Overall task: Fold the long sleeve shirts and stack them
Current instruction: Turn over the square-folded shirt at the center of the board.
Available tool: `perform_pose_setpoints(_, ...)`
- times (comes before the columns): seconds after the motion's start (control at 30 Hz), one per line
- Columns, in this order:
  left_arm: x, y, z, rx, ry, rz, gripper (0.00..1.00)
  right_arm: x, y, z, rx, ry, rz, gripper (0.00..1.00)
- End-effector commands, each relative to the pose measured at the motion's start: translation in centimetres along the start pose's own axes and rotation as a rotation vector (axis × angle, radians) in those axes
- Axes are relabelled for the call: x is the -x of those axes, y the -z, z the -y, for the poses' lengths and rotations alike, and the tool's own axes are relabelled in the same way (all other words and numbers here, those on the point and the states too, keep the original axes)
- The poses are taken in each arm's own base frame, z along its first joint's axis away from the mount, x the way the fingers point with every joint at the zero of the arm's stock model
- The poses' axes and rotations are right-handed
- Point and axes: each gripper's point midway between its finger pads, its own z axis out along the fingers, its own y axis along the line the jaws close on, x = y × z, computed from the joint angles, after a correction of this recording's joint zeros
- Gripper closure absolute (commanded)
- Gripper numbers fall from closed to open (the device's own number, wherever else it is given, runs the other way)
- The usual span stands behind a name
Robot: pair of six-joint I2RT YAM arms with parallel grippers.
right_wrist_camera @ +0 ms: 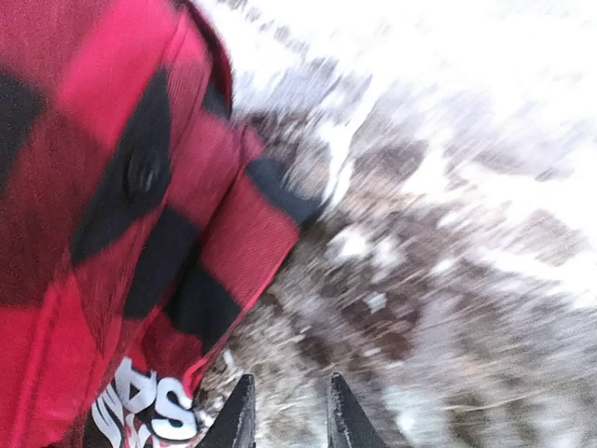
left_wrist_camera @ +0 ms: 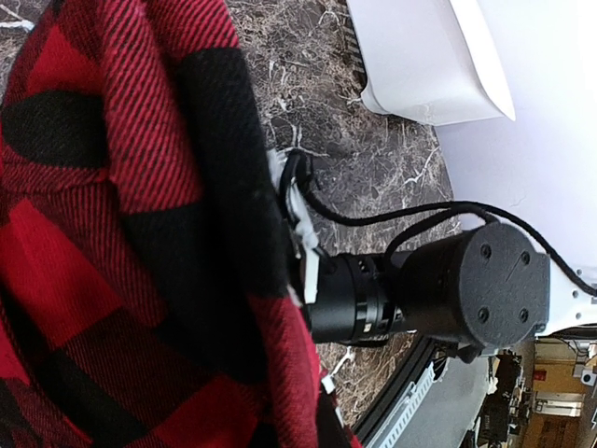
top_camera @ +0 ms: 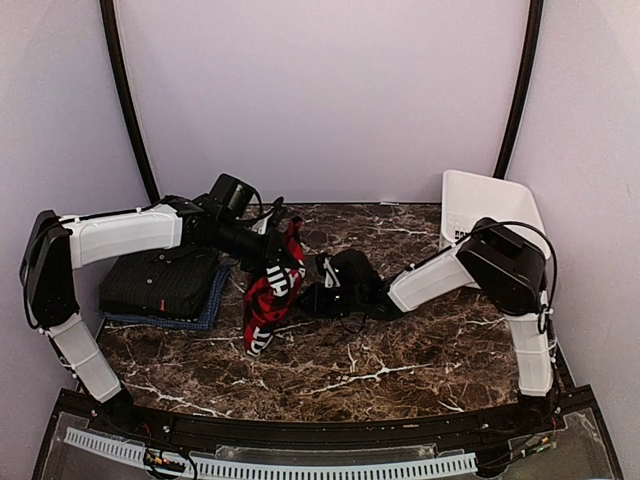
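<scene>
Marble table (top_camera: pixel 400 360), lilac walls. Checked shirt (top_camera: pixel 272 300) centre-left, long axis top-to-bottom, clamped in left gripper (top_camera: pixel 268 252). Right gripper (right_wrist_camera: pixel 289 413) beside it, tips slightly apart, empty. Black shirt (top_camera: pixel 165 280) atop blue shirt (top_camera: pixel 212 314), left; basket (top_camera: pixel 490 205) upper right.

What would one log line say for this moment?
left gripper: shut on red-and-black checked cloth shirt, hanging | right gripper: open, empty, beside it | folded black cloth shirt: stacked on blue cloth shirt
</scene>
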Motion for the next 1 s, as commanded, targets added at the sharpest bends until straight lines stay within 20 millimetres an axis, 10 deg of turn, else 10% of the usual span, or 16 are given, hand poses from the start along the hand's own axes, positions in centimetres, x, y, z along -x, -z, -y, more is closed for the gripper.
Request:
perform_pose_setpoints(0.0, -0.2, 0.4, 1.2, -0.039, -0.015, -0.004, 1.0, 2.7, 2.0, -0.4, -0.021, 0.038, 0.062, 0.76)
perform_pose_setpoints(0.27, -0.5, -2.7, 3.0, -0.075, -0.027, -0.042, 1.0, 6.6, 9.2, 1.5, -0.234, 0.082, 0.161, 0.74)
perform_pose_setpoints(0.43, -2.2, -9.0, 4.6, -0.068, -0.05, -0.105, 0.99, 8.1, 16.3, 3.8, -0.386, 0.064, 0.217, 0.65)
perform_pose_setpoints(0.6, -3.7, -14.1, 6.9, -0.05, -0.068, -0.153, 0.59, 6.8, 20.4, 5.4, -0.431, 0.049, 0.223, 0.55)
perform_pose_setpoints(0.97, 0.6, -8.9, 6.0, 0.062, -0.067, 0.016, 0.42, 3.4, 20.0, 6.5, -0.411, 0.059, 0.114, 0.39)
